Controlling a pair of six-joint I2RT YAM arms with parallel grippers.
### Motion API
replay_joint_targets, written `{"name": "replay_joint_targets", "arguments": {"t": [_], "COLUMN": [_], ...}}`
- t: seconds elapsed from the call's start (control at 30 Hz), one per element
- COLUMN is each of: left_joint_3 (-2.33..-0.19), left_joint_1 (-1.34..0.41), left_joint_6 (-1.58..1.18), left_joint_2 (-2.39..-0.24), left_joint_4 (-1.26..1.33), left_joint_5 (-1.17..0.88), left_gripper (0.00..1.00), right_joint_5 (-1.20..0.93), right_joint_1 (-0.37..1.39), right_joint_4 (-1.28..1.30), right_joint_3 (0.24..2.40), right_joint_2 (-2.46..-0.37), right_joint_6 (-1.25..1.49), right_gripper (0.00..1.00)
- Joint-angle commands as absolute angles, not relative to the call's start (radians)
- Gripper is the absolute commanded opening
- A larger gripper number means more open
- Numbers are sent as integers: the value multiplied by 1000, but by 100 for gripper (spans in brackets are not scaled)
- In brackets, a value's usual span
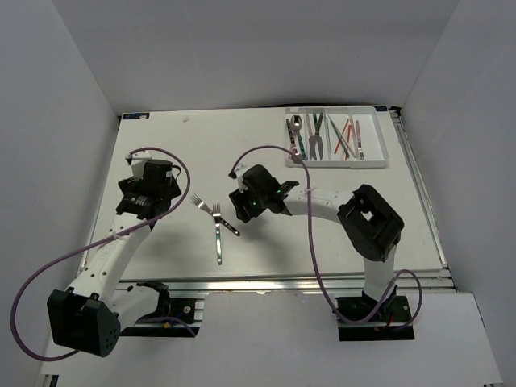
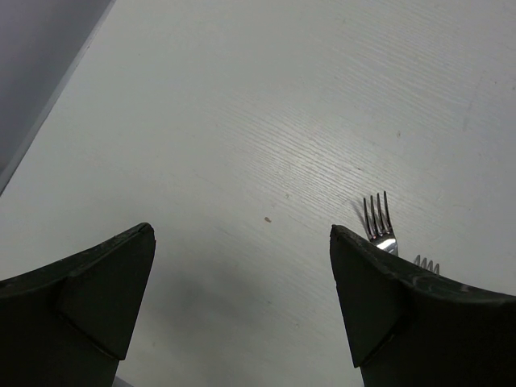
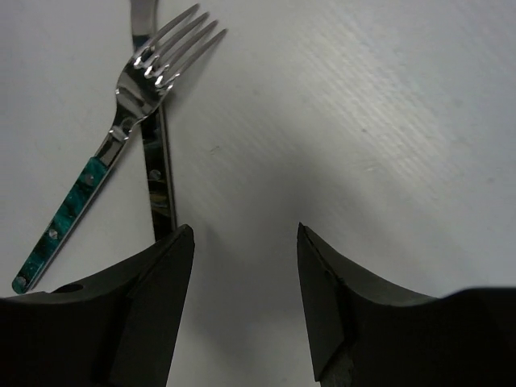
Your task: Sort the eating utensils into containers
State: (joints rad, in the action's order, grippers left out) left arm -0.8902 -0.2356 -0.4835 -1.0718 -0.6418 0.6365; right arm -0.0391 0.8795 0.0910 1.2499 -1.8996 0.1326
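From above, the white tray sits upper right, stocked, while a teal-handled fork and a second fork lie crossed mid-table beside the right hand. Left wrist view: the left hand gapes empty, likely parked clear. Right wrist view: jaws apart on nothing, forks upper left, seemingly lining up a pick.

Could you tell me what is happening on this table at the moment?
Two robot arms are sorting cutlery into a white tray at the far right corner, which already holds most pieces. Two forks lie crossed on the table: a teal-handled fork and a dark-handled fork. The right gripper hovers open just beside them, holding nothing. The left gripper is open too, empty, a little to their left.
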Motion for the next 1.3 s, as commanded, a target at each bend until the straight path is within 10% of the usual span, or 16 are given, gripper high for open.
{"name": "replay_joint_targets", "arguments": {"t": [0.0, 0.67, 0.8, 1.27], "left_joint_3": [-897, -897, -896, -894], "left_joint_1": [-235, -233, -233, -233], "left_joint_6": [-466, -449, -448, -445], "left_joint_2": [-1058, -1088, -1089, -1088], "left_joint_4": [-620, -612, -614, -609], "left_joint_5": [601, 555, 552, 540], "left_gripper": [98, 98, 98, 98], "right_joint_5": [-69, 190, 259, 485], "right_joint_1": [923, 1034, 1029, 956], "right_joint_4": [95, 210, 215, 189], "right_joint_3": [1318, 1427, 1431, 1427], "right_joint_2": [-1934, -2117, -2129, -1991], "right_joint_6": [147, 74, 46, -43], "right_gripper": [59, 30, 0, 0]}}
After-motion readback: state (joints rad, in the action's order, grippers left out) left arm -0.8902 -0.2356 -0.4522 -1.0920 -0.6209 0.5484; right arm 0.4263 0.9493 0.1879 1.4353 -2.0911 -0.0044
